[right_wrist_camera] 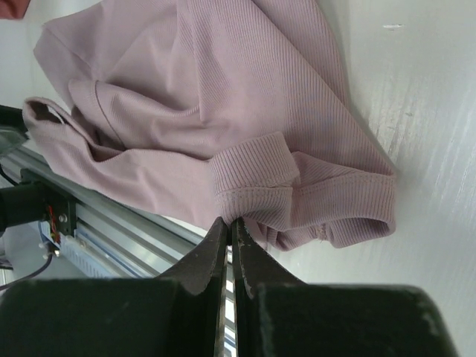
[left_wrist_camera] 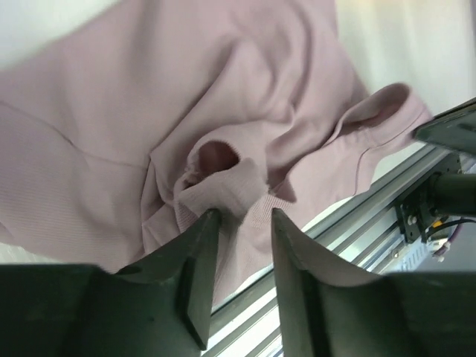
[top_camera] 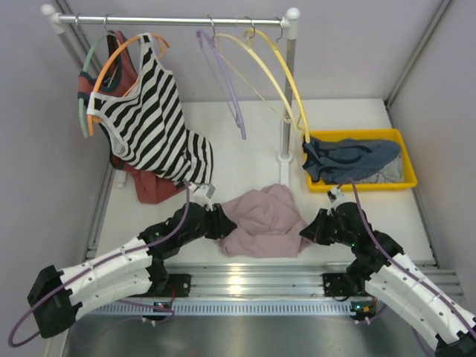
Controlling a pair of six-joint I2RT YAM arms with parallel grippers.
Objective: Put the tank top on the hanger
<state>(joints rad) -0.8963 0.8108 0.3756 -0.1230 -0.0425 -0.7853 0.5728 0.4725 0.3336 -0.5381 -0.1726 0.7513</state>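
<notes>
Standing parted, the left jaws frame a bunched fold of the tank top (left_wrist_camera: pixel 149 111). The fold sits just ahead of the gap at their tips, and neither finger is closed on it. The right jaws are pressed together, with only a thin slit between them. Their tips rest against the ribbed hem at the tank top's right side. The right wrist view does not show whether any cloth is caught between them.

The tank top lies crumpled in a soft heap on the white bench (top_camera: pixel 245 149), between the two wrists. Its near edge almost reaches the aluminium rail (top_camera: pixel 253 279) that runs along the front of the bench. The left arm (top_camera: pixel 111 268) comes at the heap from the left and the right arm (top_camera: pixel 401 279) from the right, each with its wrist low over the cloth.

Farther back, well apart from the tank top, the hanger (top_camera: pixel 242 132) hangs by its hook from the clothes rail (top_camera: pixel 178 21). To its right hang two pale yellow hangers (top_camera: pixel 286 82). To its left is a striped top (top_camera: pixel 149 119) on an orange hanger (top_camera: pixel 123 52), with a rust-red garment (top_camera: pixel 152 186) showing below it. On the right of the bench, a yellow bin (top_camera: pixel 405 160) holds a dark blue garment (top_camera: pixel 349 158), just behind the right wrist.
</notes>
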